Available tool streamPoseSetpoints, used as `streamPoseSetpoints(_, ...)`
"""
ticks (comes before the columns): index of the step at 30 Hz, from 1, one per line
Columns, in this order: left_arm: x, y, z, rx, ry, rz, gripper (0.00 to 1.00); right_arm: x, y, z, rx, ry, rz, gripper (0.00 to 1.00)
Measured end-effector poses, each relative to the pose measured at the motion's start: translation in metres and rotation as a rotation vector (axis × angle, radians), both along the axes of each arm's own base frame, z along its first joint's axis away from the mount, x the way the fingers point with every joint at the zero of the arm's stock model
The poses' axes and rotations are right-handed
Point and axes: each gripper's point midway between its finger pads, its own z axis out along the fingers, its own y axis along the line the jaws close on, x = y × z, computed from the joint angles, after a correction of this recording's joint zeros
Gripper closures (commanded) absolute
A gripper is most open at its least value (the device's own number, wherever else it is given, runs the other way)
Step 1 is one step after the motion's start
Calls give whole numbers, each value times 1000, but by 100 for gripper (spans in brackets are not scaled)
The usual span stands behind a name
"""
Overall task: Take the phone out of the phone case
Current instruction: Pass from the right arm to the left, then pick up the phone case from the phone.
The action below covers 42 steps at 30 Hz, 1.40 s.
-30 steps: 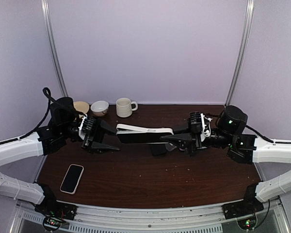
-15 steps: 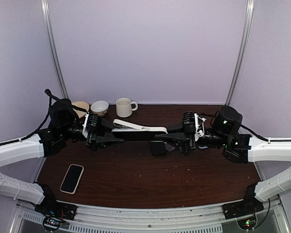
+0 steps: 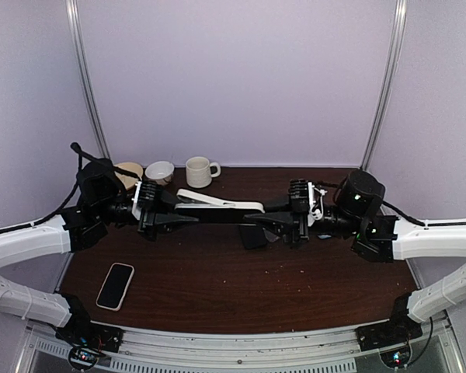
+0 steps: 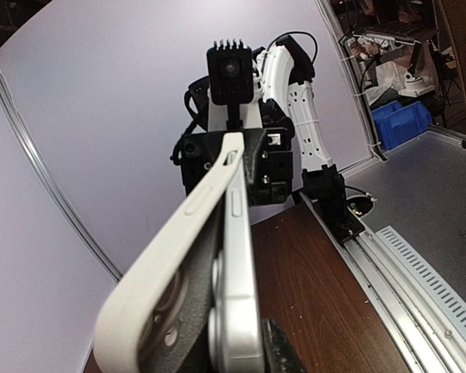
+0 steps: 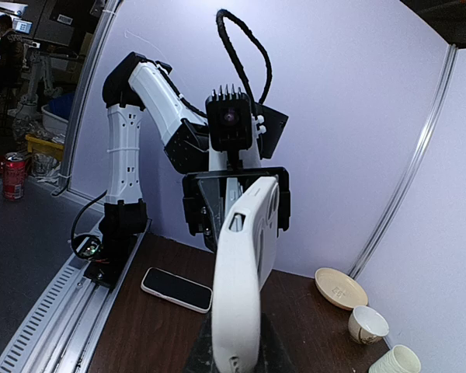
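At the far left, the white left arm reaches in over the dark, wood-grained table [image 3: 295, 287]. A 2nd handset [image 3: 115, 285], a slim slab with rounded corners, a dark face and a pale rim, lies flat near the table's front-left corner, well apart from everything else. Along the back edge 3 pieces of crockery stand in a row: a shallow tan saucer [image 3: 129, 171], a small white cup [image 3: 160, 171] and a cream mug [image 3: 199, 171] with its handle to the right.

The left fingers [image 3: 177, 221], black and wedge-shaped, flank the left end of the phone case [image 3: 221, 203]. I cannot tell whether they press on it or stand just off it. The case is white, matte and soft-looking, with raised button bumps on its side. It hangs level in the air above the middle of the table, stretched between the 2 arms.

In the left wrist view the phone [image 4: 237, 264] sits in the case, its smooth pale edge running straight. At the near end the case's rim bows away from that edge and leaves a dark gap.

The right fingers [image 3: 276, 224] are clamped on the right end of the case, which hides the left fingers and part of the left gripper in the right wrist view.
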Motion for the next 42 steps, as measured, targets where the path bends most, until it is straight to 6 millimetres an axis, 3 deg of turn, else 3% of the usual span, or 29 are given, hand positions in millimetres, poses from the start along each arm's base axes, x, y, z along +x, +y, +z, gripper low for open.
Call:
streamPoseSetpoints(4, -1, 1, -1, -2, -3, -1, 99, 0, 2, -1, 3, -4, -1, 100)
streamPoseSetpoints(8, -1, 2, -2, -4, -2, 7, 100, 0, 3, -1, 5, -25, -8, 98)
streamPoseSetpoints(14, -1, 3, -4, -3, -51, 24, 100, -9, 5, -1, 4, -25, 19, 53)
streamPoseSetpoints(19, 3, 4, -16, 34, -97, 57, 100, -21, 5, -4, -22, -16, 55, 31)
streamPoseSetpoints(29, 9, 11, -52, 172, -224, 105, 100, -25, -14, -10, -122, 16, -9, 28)
streamPoseSetpoints(36, 12, 16, -70, 248, -302, 122, 100, -4, -1, -25, -301, 76, -184, 30)
streamPoseSetpoints(42, 14, 21, -83, 305, -362, 130, 100, -4, 25, -34, -407, 58, -286, 32)
